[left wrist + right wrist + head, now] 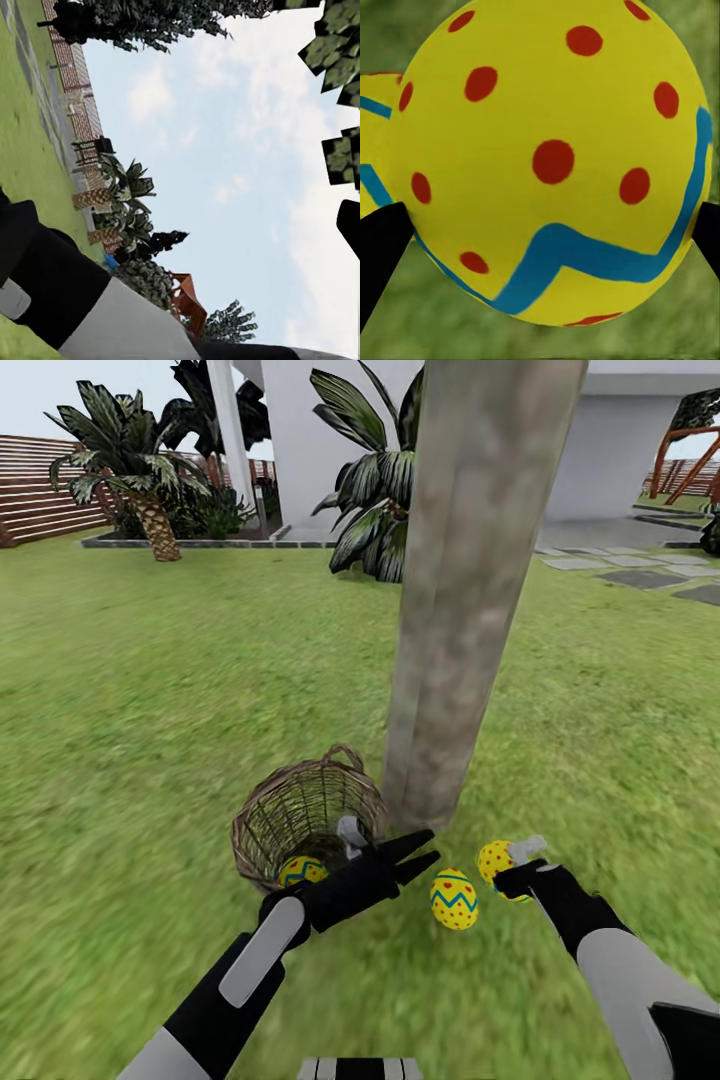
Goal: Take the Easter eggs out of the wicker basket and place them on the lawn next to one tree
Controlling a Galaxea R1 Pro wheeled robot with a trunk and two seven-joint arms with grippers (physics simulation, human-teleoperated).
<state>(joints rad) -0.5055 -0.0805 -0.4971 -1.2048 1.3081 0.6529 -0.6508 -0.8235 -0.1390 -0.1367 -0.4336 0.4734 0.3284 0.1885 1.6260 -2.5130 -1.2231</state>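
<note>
We note the thick, mottled grey-brown tree trunk (470,590) rising from the green grass lawn (150,690). The round brown woven wicker basket (305,815) stands upright, touching the trunk's base; one yellow egg with red dots and a blue zigzag (301,871) rests inside it. A second such egg (454,899) lies on the grass just beside the trunk. The right gripper (512,872) has its black fingers (379,251) closed against both sides of the third egg (495,859) (551,161), low over the grass near the trunk. The left gripper (428,851) hangs before the basket's mouth, its fingers wide open and holding nothing.
</note>
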